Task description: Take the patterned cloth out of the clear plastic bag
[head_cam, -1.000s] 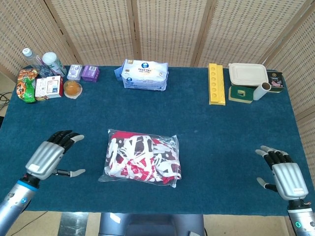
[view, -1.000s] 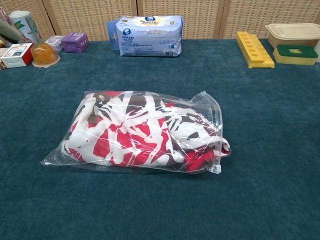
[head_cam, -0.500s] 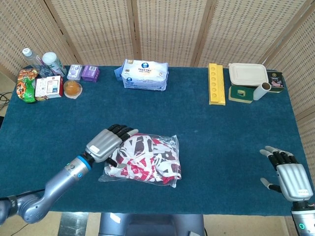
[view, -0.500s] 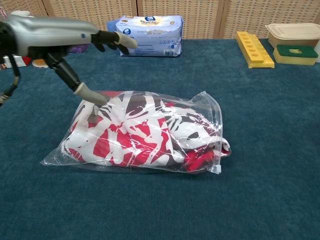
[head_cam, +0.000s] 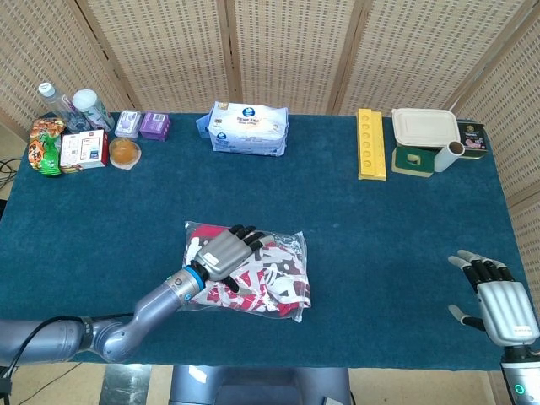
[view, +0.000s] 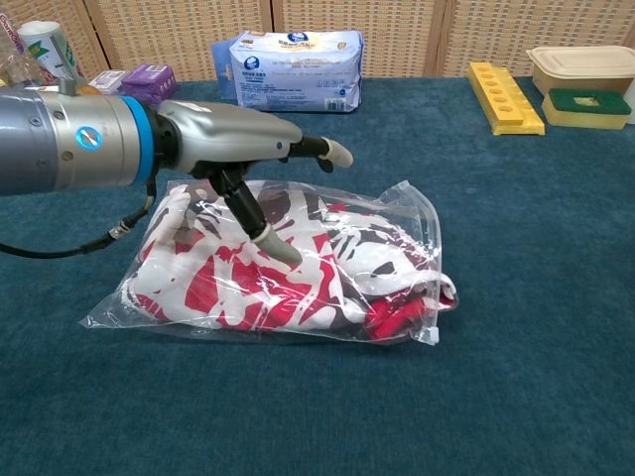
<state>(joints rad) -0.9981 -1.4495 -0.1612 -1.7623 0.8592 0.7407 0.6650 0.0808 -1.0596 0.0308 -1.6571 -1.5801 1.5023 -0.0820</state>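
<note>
Your left hand (head_cam: 226, 250) hovers over the clear plastic bag (head_cam: 291, 253) at the middle of the blue surface (head_cam: 380, 245), fingers spread and gripping nothing; in the chest view its thumb points down to the top of the bag, though you cannot tell whether it touches the plastic. The patterned cloth (view: 298, 273), red, white and dark, lies folded inside the bag, filling most of it, and the bag lies flat. Your right hand (head_cam: 498, 302) waits well apart at the near right edge of the surface, palm down, fingers spread, empty.

Along the far edge sit a pack of wipes (head_cam: 248, 128), a yellow tray (head_cam: 369, 143), and a beige lidded box (head_cam: 424, 127) with a yellow-and-green sponge just in front of it. At the far left corner stand bottles (head_cam: 74, 107), small boxes (head_cam: 142, 125) and a snack packet (head_cam: 45, 146).
</note>
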